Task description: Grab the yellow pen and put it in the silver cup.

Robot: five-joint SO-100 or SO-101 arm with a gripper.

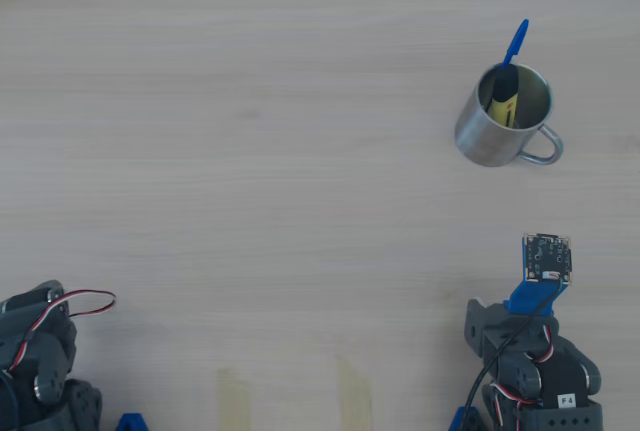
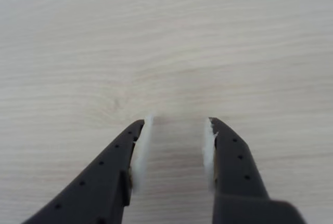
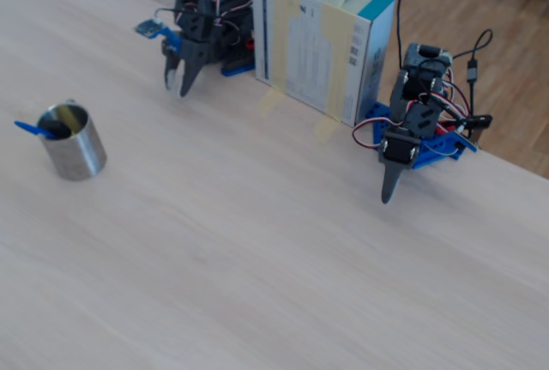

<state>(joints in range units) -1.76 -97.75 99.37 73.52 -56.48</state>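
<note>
Upper right of the overhead view, the silver cup [image 1: 497, 123] stands upright on the pale wooden table [image 1: 250, 151], its loop handle turned toward the lower right. Inside it the yellow pen [image 1: 503, 101] leans against the far wall, black cap uppermost, beside a thin blue pen [image 1: 514, 44] whose top sticks out past the rim. That lean is what one would expect of a short marker dropped into a wider mug, and by this showing the job looks finished.

Well apart from the cup, at the lower right edge of the same view, the arm sits folded back near its base. The wrist view shows the gripper [image 2: 176, 126] with its jaws parted, white pads [image 2: 141, 148] facing each other across a clear gap, nothing between them and only bare table below. The fixed view places the cup at centre left, with the arm [image 3: 202, 31] at top beside a blue-and-white box [image 3: 322, 44] and a second arm [image 3: 416, 121] at right, its fingers pointed down.
</note>
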